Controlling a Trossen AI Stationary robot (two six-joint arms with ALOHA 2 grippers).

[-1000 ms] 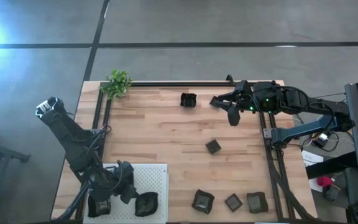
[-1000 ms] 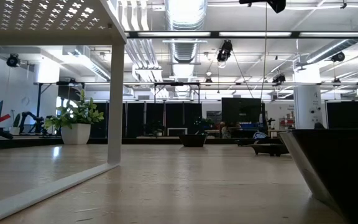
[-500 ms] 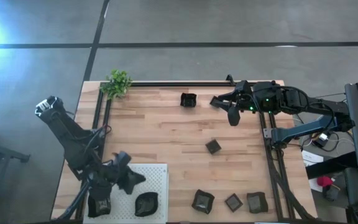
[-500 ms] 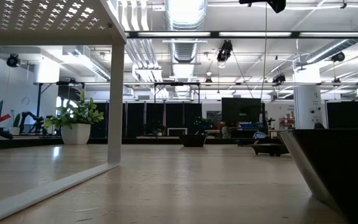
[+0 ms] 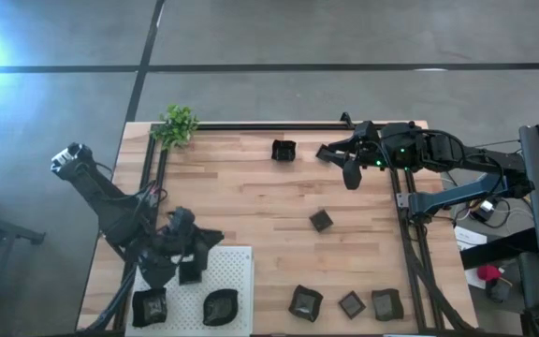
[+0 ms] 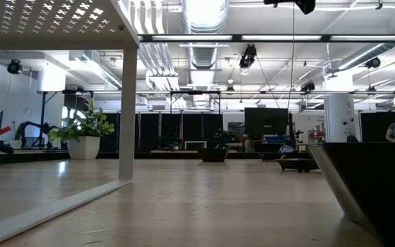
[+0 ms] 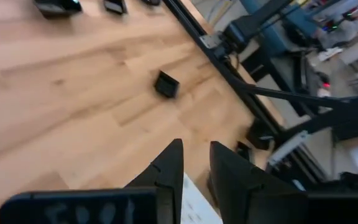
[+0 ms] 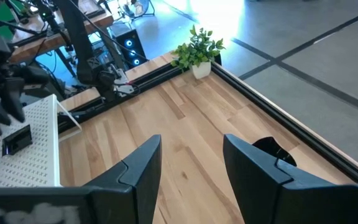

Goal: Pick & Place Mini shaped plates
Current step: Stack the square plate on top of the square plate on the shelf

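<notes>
The wooden table (image 5: 251, 197) fills the middle of the high view, with black rails along its far edge and both sides, so anything pushed outward meets a rail before it leaves the top. At the near left corner lies the white perforated board (image 5: 223, 276), which reads as the drop-off place, since three plates (image 5: 150, 305) sit on it already, two of them side by side along its near edge. The left arm reaches in from the left rail, and the left gripper (image 5: 190, 270) hangs over the far part of the board with nothing between its fingers, which stand only a small gap apart in its own wrist view. The right arm stretches along the far right, and the right gripper (image 5: 344, 164) hovers there spread and empty, just beside a plate (image 5: 284, 150) at the far edge. The other plates lie loose on the wood: one (image 5: 321, 220) near the middle, well apart from everything, and three in a row (image 5: 349, 303) along the near edge right of the board. The middle of the table is mostly bare, giving both arms open room; the near row sits close to the edge, so a reach there looks tighter. A small green plant (image 5: 177, 124) stands at the far left corner, out of the way.
</notes>
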